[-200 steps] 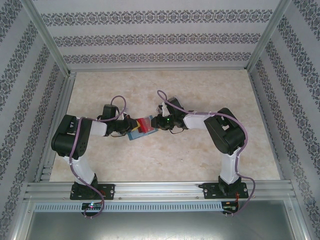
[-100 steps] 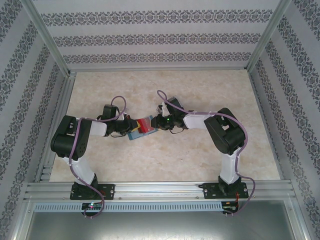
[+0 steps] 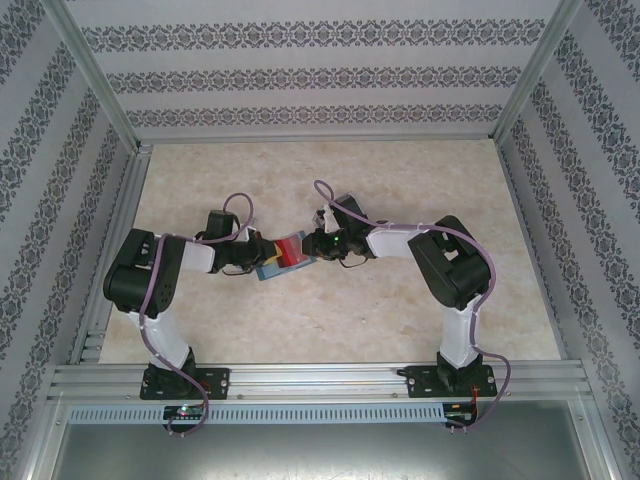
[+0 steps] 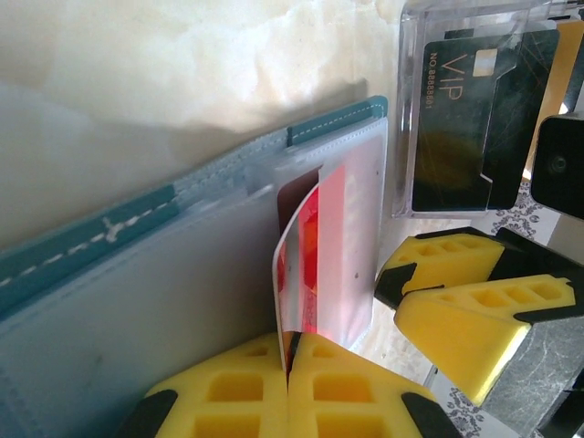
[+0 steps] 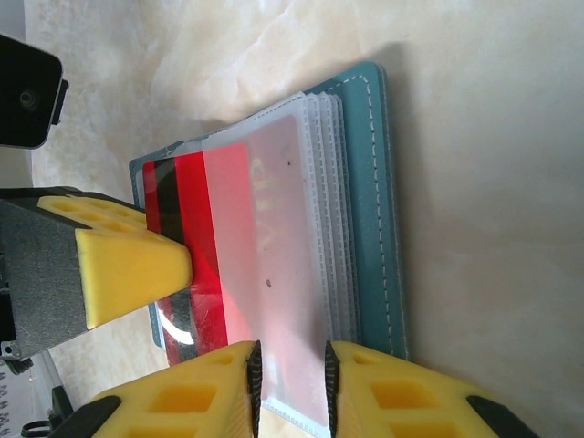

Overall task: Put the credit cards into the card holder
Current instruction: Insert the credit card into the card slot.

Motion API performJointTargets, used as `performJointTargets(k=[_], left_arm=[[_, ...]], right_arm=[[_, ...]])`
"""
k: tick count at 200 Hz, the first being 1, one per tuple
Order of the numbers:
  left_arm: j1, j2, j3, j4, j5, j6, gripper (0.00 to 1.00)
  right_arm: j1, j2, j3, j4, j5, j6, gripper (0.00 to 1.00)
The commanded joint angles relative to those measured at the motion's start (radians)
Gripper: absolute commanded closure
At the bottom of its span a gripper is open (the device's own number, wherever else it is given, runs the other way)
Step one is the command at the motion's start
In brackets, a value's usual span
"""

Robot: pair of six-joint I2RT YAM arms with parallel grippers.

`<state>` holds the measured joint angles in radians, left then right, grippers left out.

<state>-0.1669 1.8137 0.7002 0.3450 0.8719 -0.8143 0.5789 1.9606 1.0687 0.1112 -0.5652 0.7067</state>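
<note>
Red card [image 4: 310, 265] partly in holder [image 5: 376, 201] | left gripper [image 4: 287, 354] pinching it | right gripper [image 5: 290, 376] part open at sleeve [image 5: 285, 292]

The left hand [image 3: 258, 252] and the right hand [image 3: 312, 247] meet tip to tip over the middle of the surface [image 3: 400, 170]. A red card [image 3: 291, 248] lies between them, close against both hands. A teal holder [image 3: 270, 268] lies under the card and pokes out just below the left hand's tips. The left jaws are nearly shut, the right jaws part open.
</note>
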Motion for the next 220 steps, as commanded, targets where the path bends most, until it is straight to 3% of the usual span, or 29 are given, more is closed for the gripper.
performJointTargets(k=[1,48,77,101,220], left_arm=[[-0.025,0.052,0.004,-0.022,-0.047,-0.015,1.0],[-0.048,0.091,0.015,0.015,-0.054,-0.041,0.95],[-0.056,0.095,0.018,0.004,-0.063,-0.039,0.75],[-0.055,0.074,0.033,-0.078,-0.086,0.002,0.68],[-0.056,-0.029,0.174,-0.491,-0.226,0.186,0.63]], right_arm=[[0.007,0.023,0.011,-0.017,-0.005,-0.018,0.71],[0.007,0.024,0.012,-0.022,-0.009,-0.02,0.71],[0.007,0.024,0.01,-0.022,-0.007,-0.021,0.71],[0.006,0.023,0.009,-0.022,-0.009,-0.021,0.71],[0.006,0.02,0.008,-0.034,0.0,-0.031,0.71]])
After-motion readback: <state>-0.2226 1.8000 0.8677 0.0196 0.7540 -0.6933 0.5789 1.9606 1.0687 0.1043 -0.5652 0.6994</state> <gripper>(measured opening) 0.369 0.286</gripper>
